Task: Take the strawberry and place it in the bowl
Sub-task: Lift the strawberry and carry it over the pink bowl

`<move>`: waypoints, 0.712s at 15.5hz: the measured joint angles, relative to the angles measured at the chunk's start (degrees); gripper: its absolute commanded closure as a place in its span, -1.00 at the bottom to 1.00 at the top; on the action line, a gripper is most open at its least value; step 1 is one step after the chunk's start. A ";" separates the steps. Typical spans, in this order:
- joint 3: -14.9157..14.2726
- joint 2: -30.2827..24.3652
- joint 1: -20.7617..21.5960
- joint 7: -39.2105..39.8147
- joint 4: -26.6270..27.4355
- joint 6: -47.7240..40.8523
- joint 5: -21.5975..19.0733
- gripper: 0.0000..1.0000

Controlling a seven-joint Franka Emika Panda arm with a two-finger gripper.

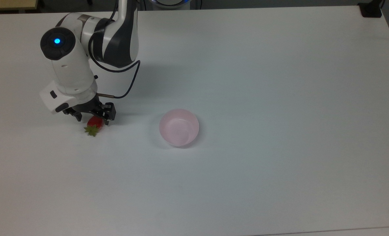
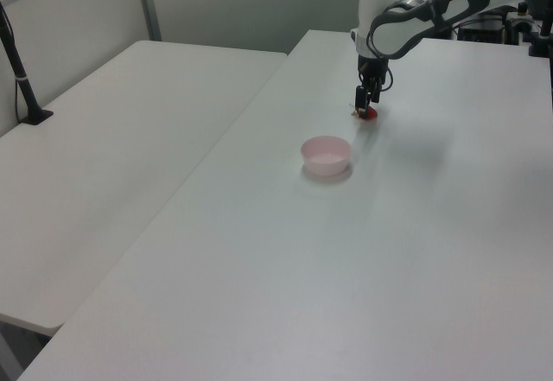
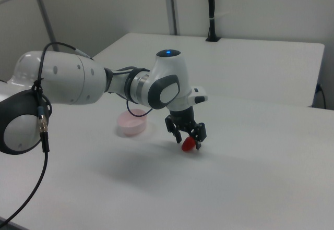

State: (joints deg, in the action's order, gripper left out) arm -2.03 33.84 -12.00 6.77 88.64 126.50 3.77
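1. The hand [image 1: 92, 120] is low over the strawberry [image 1: 94, 124], fingers spread wide to either side of the red body; no grip is made yet.
2. The strawberry lies on the white table [image 1: 279, 82], green cap toward the top view's bottom, well apart from the pink bowl [image 1: 179, 127] on the top view's right.
3. Judgement: the fingers should close gently across the red body, clear of the leafy cap, since the glossy fruit may slip or roll.
4. Judgement: the lift need only clear the bowl's rim.
5. Bare table surrounds both items, its edges far off; the path is unobstructed.
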 measured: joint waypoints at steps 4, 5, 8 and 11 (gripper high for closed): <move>0.50 0.66 0.39 -2.94 -0.05 1.76 0.00 0.31; 0.55 0.77 0.40 -3.98 -0.05 2.64 0.00 0.41; 0.55 0.79 0.40 -5.04 -0.52 3.20 0.00 0.47; 0.61 0.29 0.46 -5.04 -1.57 3.20 0.00 0.47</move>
State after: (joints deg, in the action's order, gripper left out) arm -1.42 34.13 -11.54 1.73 87.07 129.70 3.77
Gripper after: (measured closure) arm 0.542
